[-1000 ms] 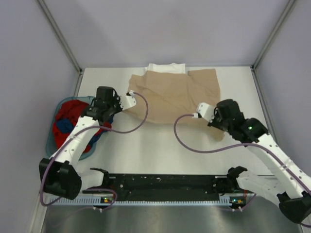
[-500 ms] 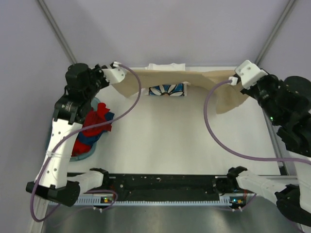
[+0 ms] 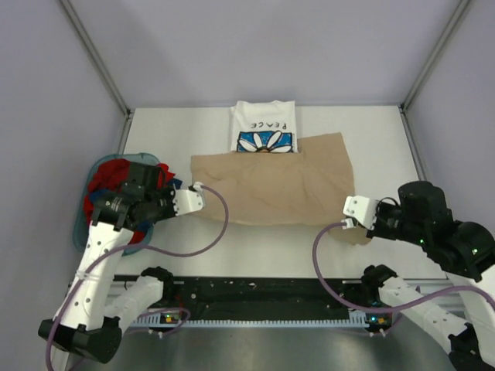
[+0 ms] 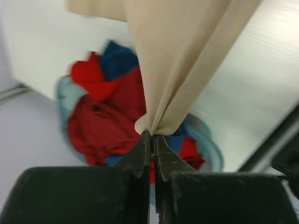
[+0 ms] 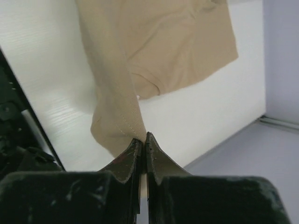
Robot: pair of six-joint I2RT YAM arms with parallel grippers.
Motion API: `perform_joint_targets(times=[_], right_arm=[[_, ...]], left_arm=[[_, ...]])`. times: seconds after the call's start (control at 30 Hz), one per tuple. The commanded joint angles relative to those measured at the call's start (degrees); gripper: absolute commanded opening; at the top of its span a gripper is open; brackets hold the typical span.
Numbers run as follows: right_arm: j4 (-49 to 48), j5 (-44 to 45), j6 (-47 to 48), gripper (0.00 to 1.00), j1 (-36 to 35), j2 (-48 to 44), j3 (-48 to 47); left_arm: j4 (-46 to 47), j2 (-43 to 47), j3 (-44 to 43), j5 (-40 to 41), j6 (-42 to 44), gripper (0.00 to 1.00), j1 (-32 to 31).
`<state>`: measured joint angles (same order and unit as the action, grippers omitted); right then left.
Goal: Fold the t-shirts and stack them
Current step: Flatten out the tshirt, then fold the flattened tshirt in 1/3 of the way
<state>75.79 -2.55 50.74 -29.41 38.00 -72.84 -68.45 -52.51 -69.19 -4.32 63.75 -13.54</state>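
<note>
1. Tan shirt (image 3: 274, 185): spread across the middle of the table (image 3: 255, 247), held at both near corners and lying mostly smooth; its far edge overlaps the bottom hem of the white shirt.
2. White shirt (image 3: 264, 127): folded, at the far edge of the table, daisy print and "PEACE" lettering facing up (lower edge partly covered by the tan cloth).
3. Red and blue shirts (image 3: 116, 182): heaped in the teal basket (image 3: 81, 228) at the table's left side, partly hidden by the left arm.
4. Left gripper (image 4: 150, 135): jaws pressed together, pinching a bunched corner of the tan shirt, above the basket in the wrist view.
5. Right gripper (image 5: 143, 136): jaws pressed together, pinching the shirt's near right corner (stitched hem visible).
</note>
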Motion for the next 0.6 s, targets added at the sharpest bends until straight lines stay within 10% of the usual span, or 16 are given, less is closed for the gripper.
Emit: perform_joint_targets(times=[0.0,0.33,0.57], right_arm=[[17.0,-12.4,-1.4,0.00,-1.0,-2.9,0.4],[17.1,-20.0,-4.9,0.00,-6.4,1.4,15.0],[13.0,-5.8,-3.4,0.00,-6.6,6.4,11.5]], left_arm=[[-16.9,3.5,7.9,-5.6,2.0,0.00,0.2],[-16.9,2.2,22.5,-6.7,2.1,0.00,-0.3],[-3.3,-4.7,20.5,-0.6,-5.7,0.00,-0.3]])
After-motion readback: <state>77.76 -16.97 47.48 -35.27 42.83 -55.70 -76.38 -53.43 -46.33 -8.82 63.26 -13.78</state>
